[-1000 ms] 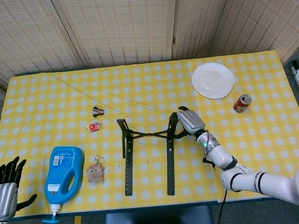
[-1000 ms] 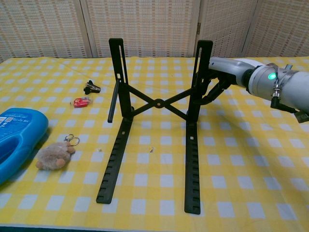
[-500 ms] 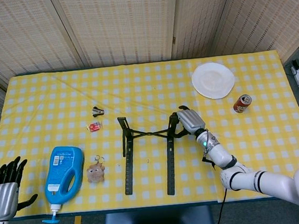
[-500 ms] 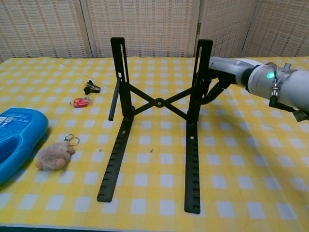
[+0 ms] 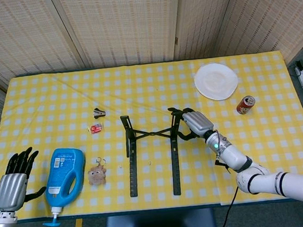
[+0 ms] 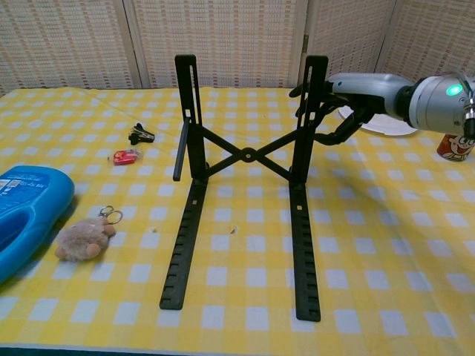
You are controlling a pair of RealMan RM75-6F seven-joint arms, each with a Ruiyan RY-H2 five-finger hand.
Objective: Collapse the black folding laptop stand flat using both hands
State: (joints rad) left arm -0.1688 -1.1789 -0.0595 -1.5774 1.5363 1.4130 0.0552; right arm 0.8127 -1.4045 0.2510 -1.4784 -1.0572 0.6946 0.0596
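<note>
The black folding laptop stand [image 5: 151, 152] is set up in the middle of the yellow checked table, its two uprights [image 6: 187, 111] raised and its cross braces [image 6: 247, 154] spread. My right hand [image 5: 193, 123] grips the top of the stand's right upright [image 6: 312, 104], fingers curled around it; the chest view shows the same right hand [image 6: 349, 95]. My left hand [image 5: 15, 179] hovers at the table's near left corner, fingers spread and holding nothing, far from the stand. It does not show in the chest view.
A blue bottle [image 5: 65, 173] lies left of the stand, with a plush keychain [image 5: 97, 175] beside it. A black clip [image 5: 99, 112] and a small red item [image 5: 95, 128] lie further back. A white plate [image 5: 216, 81] and a can [image 5: 245, 104] are at the right.
The stand has shifted slightly to the right with my right hand on it. My left hand has come a little closer to the blue bottle.
</note>
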